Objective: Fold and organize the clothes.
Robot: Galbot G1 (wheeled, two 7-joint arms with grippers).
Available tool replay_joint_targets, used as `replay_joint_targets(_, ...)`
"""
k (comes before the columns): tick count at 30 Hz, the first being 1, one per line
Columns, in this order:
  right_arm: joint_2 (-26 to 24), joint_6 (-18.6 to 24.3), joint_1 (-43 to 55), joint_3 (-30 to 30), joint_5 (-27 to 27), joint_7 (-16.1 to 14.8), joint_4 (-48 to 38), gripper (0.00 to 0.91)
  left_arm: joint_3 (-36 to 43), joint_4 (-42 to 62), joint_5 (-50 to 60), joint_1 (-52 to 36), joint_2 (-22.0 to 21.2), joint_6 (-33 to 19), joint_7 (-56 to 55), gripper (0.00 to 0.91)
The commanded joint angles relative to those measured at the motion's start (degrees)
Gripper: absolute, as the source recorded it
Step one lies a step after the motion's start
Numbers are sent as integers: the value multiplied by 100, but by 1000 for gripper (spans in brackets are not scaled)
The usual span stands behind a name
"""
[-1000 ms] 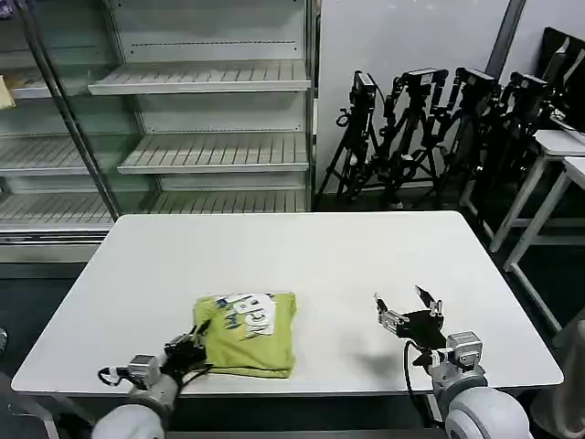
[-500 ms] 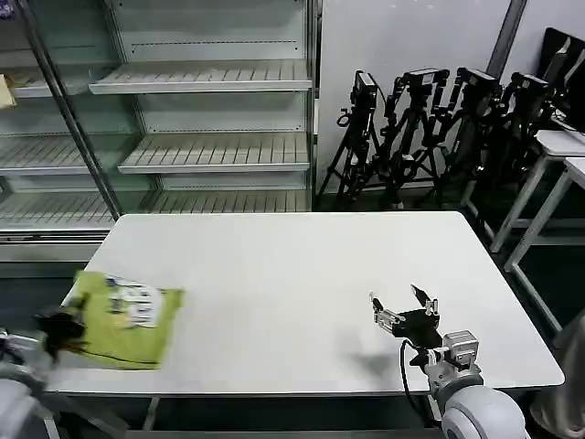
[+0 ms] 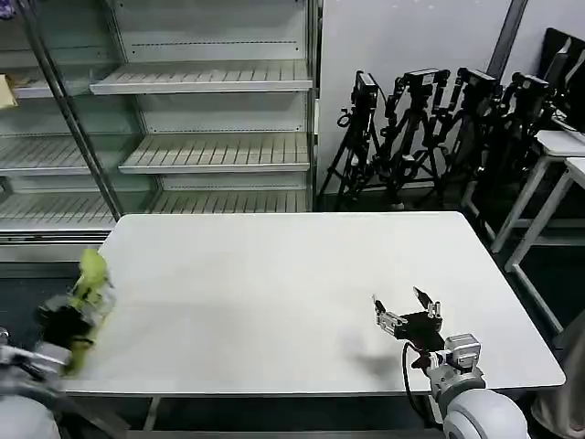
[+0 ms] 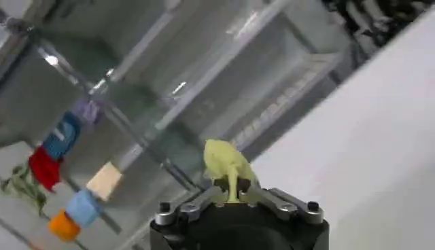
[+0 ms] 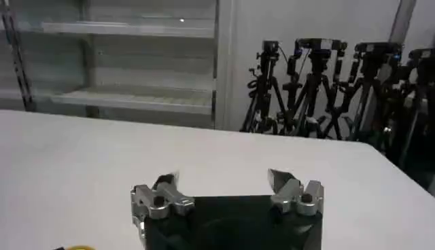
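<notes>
T-shirt [image 3: 87, 293], lime, is folded into a flat rectangle and hangs from the left gripper [image 3: 66, 322] at the table's left edge, partly over the rim of the white table [image 3: 292, 302]. In the left wrist view a small lump of the fabric [image 4: 228, 166] stands up out of the clamped jaws of that gripper [image 4: 234, 197]; the rest of the garment lies out of sight beyond the fingers. No sleeves, neck or label can be made out; the cloth reads as a flat, folded shirt.

Step in hand, as judged: the organizing part of the task, with the folded shirt being carried off the work surface toward the robot's left side. The glass-fronted shelf unit [image 3: 183, 110] stands behind the table on that side, and blurred coloured items [image 4: 64, 176] show beyond the fingertips in the left wrist view; whether either is the destination cannot be told.

Right gripper [image 3: 407, 311] hovers over the near right part of the table, fingers spread and holding nothing; right wrist view confirms both fingers [image 5: 160, 197] well apart above bare tabletop.

Next move likely calls for reaching a drop spot, lowering, then releasing without the thin fabric unfolding or catching on the pads.
</notes>
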Motion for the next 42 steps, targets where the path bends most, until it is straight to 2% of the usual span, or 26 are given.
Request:
replay_joint_targets(1,-25,10,-39,76,-4,-3,25,907,4557,0,2340,-798,-1703,-424,-315,10)
replay_joint_targets(7,-46,9,-4,114,1,-9,51,907,4231,142,1817,-1626,-1511,-389,-281,10)
replay_joint_targets(12,-113,-3,76,316,31,-19,64,907,4471,466,1546,-2264,-1543,-371,-247,10)
replay_joint_targets(19,-386,-63,343,811,278,-34,13,907,4941,868,123,-2876,-1933,316,-582,10)
replay_joint_targets(23,-445,-72,427,867,298,-55,-79,907,5066,1121,-953,-3292,-2154,1026,-1314,10)
replay_joint_targets(27,-422,-61,443,841,286,-74,-147,907,5128,1432,-1484,-3572,-2352,1018,-1681,20)
replay_joint_targets(28,-415,-60,450,837,286,-80,-156,907,5145,1480,-1545,-3610,-2409,1014,-1722,846)
replay_joint_targets(29,-412,-62,469,837,287,-85,-175,907,5180,1526,-1663,-3678,-2467,946,-1788,907)
replay_joint_targets(34,-431,-57,569,835,289,-102,-276,907,5344,1503,-1785,-3707,-2621,784,-1820,907)
replay_joint_targets(39,-418,-17,724,750,222,-157,-399,907,5489,1057,-1801,-3560,-2620,730,-1697,907)
replay_joint_targets(42,-339,216,911,555,154,-24,-593,907,5274,689,-1683,-3438,-2505,697,-1533,907)
